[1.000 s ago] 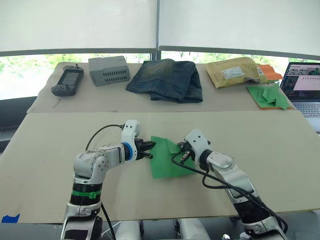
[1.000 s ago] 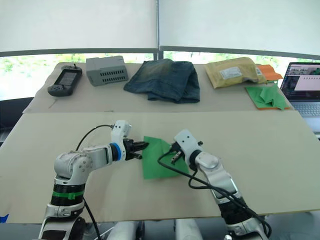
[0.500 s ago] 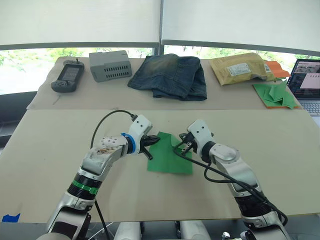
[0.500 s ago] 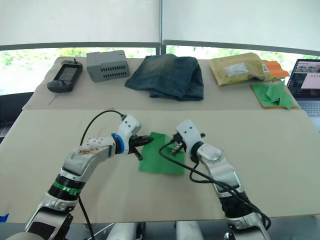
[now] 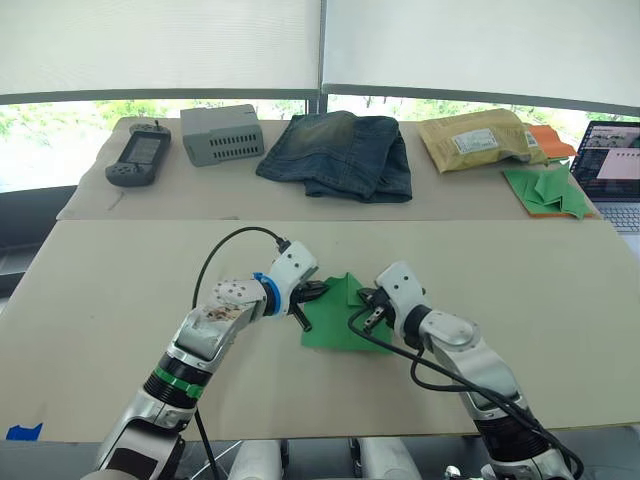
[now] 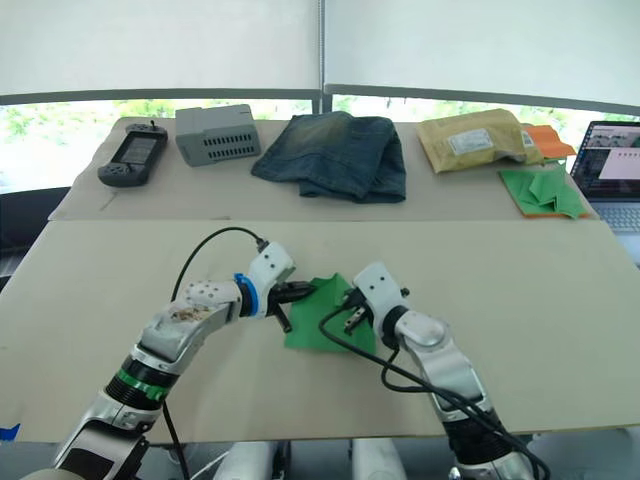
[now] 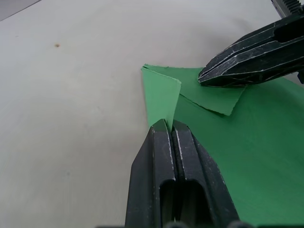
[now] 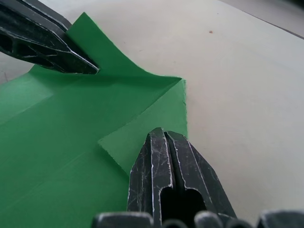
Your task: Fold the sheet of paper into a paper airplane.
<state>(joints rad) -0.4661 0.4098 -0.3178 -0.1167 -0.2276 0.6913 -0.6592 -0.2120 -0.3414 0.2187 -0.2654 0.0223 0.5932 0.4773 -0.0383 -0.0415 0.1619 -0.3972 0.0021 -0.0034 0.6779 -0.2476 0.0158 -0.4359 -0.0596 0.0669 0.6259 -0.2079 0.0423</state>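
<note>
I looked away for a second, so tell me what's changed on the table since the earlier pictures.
The left tool has pushed in along the far left corner of the green paper and is shut on it, lifting that corner into a raised fold. The right tool stays shut on the folded flap at the far right corner. The paper's near part stays flat on the table; the things at the back are unmoved.

Bare table (image 5: 120, 300) around both tools

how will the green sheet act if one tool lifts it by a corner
Probably floppy: the sheet looks thin and already curls up where the left tool pinches its folded corner. Likely very light, so it may slide on the smooth table if pushed. It creases easily, as the flap under the right tool suggests.
</note>
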